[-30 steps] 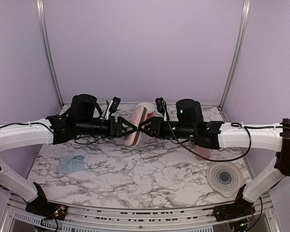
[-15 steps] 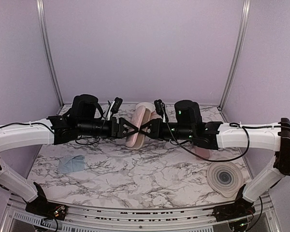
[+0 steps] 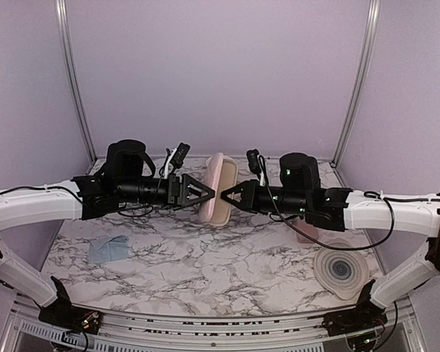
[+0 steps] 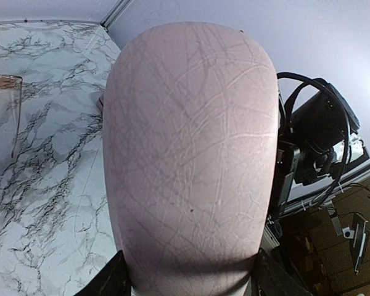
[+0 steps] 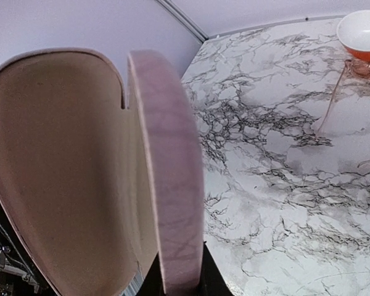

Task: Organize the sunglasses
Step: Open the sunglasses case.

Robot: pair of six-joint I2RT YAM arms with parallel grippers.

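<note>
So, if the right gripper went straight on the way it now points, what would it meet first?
The pink case: its lid edge sits inside the right gripper, so it would push into the case at once. Behind it seems to stand the left gripper; depth is unclear.

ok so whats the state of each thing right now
pink case: open, held up off the table, visible inside empty
left gripper: shut on the pink case's shell
right gripper: shut on the pink case's lid edge
orange-tinted sunglasses: on the table, one arm out, not cased
blue cloth: lying loose on the table
</note>
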